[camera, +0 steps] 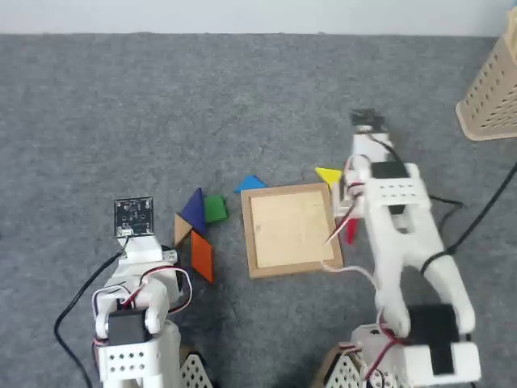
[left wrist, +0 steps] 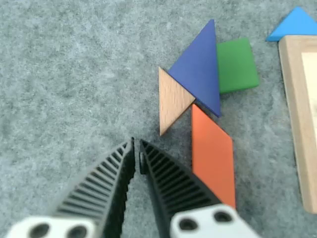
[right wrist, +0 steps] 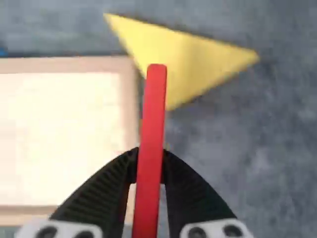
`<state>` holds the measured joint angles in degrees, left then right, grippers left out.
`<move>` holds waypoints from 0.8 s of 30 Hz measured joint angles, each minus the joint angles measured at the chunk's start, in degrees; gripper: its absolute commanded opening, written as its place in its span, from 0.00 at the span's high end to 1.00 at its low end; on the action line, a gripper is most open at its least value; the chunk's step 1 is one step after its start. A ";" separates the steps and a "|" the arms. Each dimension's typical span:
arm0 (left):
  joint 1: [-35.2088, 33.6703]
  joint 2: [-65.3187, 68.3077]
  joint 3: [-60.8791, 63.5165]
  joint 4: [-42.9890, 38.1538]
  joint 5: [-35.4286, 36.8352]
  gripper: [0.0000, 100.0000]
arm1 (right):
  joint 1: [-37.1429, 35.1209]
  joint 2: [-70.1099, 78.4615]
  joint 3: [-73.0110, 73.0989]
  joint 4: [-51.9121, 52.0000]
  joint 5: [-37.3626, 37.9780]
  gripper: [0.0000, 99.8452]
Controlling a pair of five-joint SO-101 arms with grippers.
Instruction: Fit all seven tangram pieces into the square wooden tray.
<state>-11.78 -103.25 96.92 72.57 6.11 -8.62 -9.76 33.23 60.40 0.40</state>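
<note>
The square wooden tray (camera: 255, 242) lies in the middle of the grey mat, its well bare. My right gripper (right wrist: 148, 161) is shut on a red piece (right wrist: 151, 148), held on edge over the tray's right rim (right wrist: 130, 99); the red piece (camera: 350, 229) shows beside that rim from above. A yellow triangle (right wrist: 188, 64) (camera: 328, 175) lies just past the tray's far right corner. Left of the tray sit a dark blue triangle (left wrist: 200, 69), green square (left wrist: 237, 64), wooden triangle (left wrist: 173, 99) and orange parallelogram (left wrist: 212, 151). A light blue triangle (camera: 250, 183) rests by the tray's far left corner. My left gripper (left wrist: 136, 145) is shut, empty, near the wooden triangle.
A perforated basket is at the far right edge. Cables run from the right arm's base (camera: 477, 218). Open grey mat stretches behind the pieces and to the far left.
</note>
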 measured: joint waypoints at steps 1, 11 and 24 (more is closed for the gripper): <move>0.00 0.00 0.00 0.00 0.00 0.99 | -1.58 -0.35 0.00 -0.18 1.14 0.99; 0.00 0.00 0.00 0.00 0.00 0.99 | -15.65 5.45 -8.09 -2.37 25.23 0.99; 0.00 0.00 0.00 0.00 0.00 0.99 | -19.78 14.24 -8.97 -5.27 61.80 0.99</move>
<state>-11.78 -103.25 96.92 72.57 6.11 -28.40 4.48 24.26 55.12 62.20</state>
